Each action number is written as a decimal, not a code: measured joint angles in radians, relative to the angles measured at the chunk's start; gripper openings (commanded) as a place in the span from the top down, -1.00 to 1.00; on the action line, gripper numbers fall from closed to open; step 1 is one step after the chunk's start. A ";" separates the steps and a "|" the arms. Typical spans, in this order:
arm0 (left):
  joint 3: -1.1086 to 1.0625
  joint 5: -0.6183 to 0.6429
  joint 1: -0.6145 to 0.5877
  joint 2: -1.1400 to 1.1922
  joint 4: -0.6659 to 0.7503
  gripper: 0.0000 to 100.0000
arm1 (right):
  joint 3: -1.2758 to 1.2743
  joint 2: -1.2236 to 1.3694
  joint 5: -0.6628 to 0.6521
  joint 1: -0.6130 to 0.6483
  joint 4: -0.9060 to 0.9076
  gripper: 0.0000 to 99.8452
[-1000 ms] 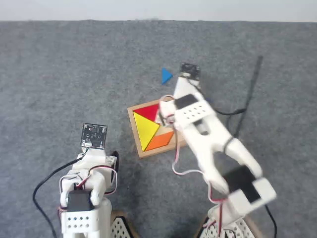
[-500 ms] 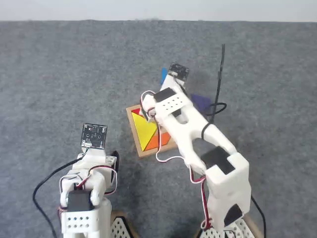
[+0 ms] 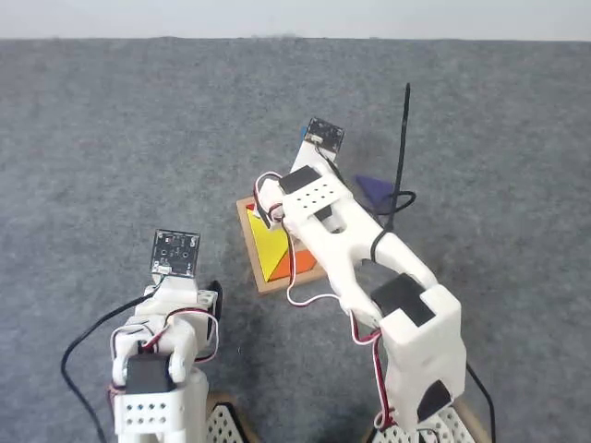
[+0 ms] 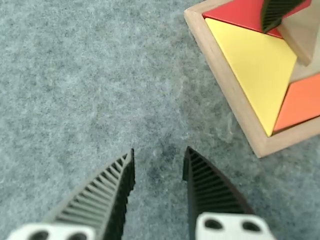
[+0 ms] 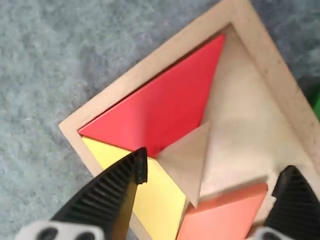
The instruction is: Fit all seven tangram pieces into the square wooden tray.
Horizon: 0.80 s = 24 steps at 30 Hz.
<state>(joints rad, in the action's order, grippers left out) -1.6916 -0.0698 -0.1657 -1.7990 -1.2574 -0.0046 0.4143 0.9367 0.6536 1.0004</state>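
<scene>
Our right gripper [image 5: 215, 170] hangs spread wide and empty over the tray [image 5: 70, 131], which holds 4 pieces [image 5: 155, 200]. If we drop here, a finger [image 5: 120, 185] could snag the red triangle [image 5: 160, 112] and shift it.

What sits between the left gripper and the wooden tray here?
Only bare grey carpet. The left wrist view shows the open left gripper short of the wooden tray, with no piece on the stretch between.
</scene>
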 measured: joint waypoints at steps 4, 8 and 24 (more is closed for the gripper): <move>0.000 0.000 0.000 0.000 0.000 0.69 | -0.002 -0.046 -0.107 -0.005 0.000 0.46; 0.000 0.000 0.000 0.000 0.000 0.69 | -0.017 -0.193 -0.385 -0.043 0.000 0.64; 0.000 0.000 0.000 0.000 0.000 0.69 | -0.308 -0.290 -1.108 -0.087 -0.305 0.96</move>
<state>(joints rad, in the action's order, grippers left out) -1.6916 -0.0698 -0.1657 -1.7990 -1.2574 -0.3130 0.1243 -0.1711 0.5662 0.6951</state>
